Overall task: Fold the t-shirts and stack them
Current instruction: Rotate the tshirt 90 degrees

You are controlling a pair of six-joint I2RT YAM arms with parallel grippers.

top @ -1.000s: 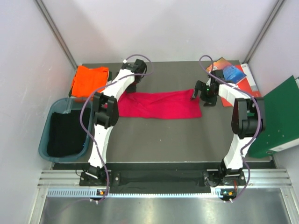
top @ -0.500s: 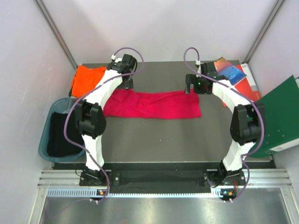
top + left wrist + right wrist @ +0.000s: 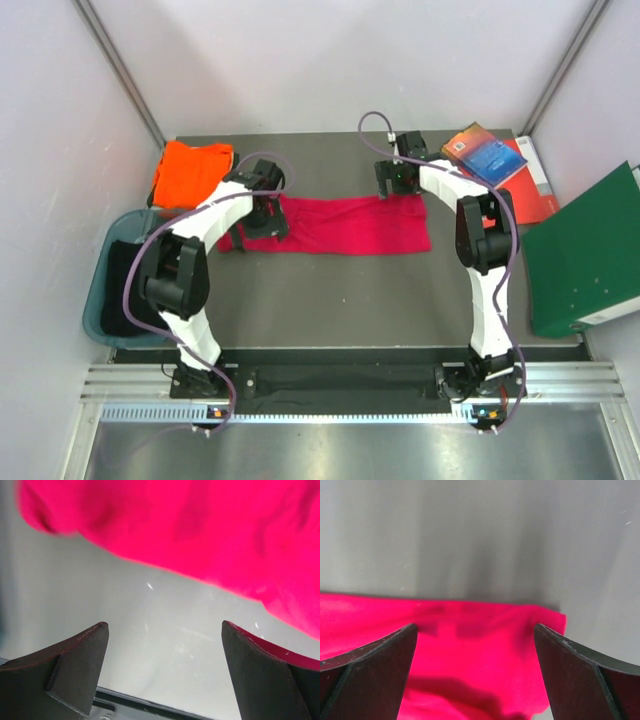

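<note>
Folding of the red shirt [image 3: 340,225] is judged to be in hand. It is laid as a long, slightly rumpled strip across the table [image 3: 330,290]. The left gripper [image 3: 262,218] and right gripper [image 3: 393,180] are held apart, empty, over its left end and far edge. Next, the ends probably need to be pinched and doubled over, then stacked with the orange shirt [image 3: 190,172], far-left.

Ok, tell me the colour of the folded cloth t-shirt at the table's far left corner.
Bright orange; that folded t-shirt shows best in the top external view.
</note>
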